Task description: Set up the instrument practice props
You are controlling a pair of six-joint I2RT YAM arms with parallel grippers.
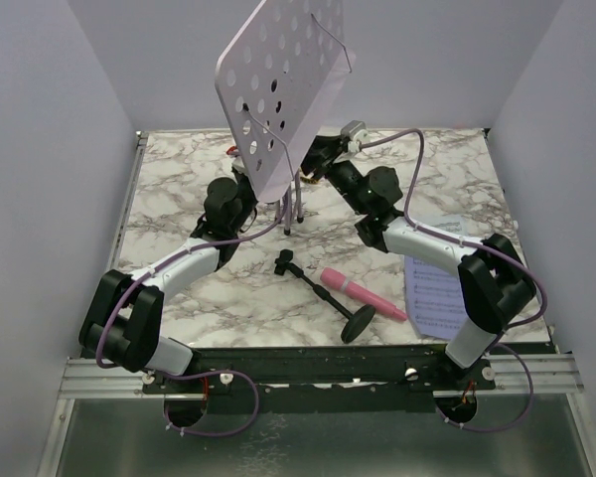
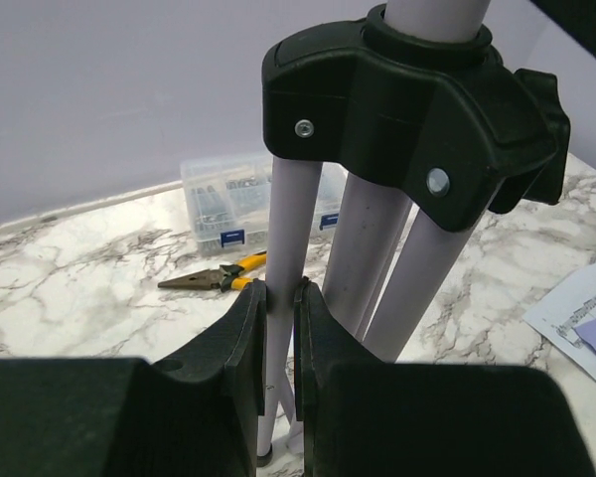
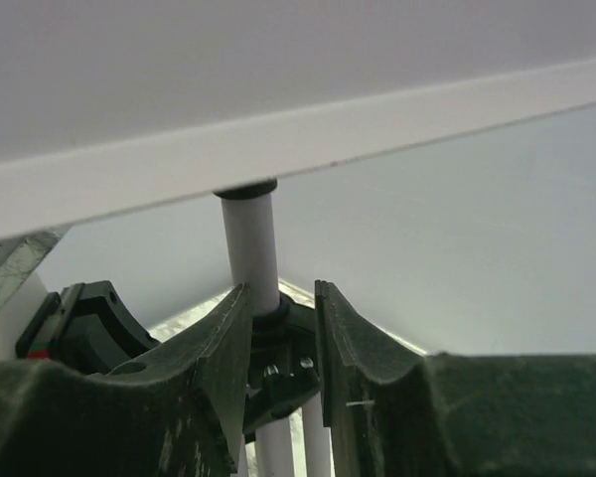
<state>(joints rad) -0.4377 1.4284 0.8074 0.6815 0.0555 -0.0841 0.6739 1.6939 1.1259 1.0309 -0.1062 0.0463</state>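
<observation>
Beneath the plate (image 1: 278, 89), the tripod (image 1: 301, 204) is largely hidden from above.

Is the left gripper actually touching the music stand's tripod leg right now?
Touching. The left wrist view shows the left gripper closed on one lilac tripod leg, its jaws pressed against both sides of the tube with no gap.

Clear compartment box (image 2: 228, 204), yellow-handled pliers (image 2: 211, 278)
</observation>
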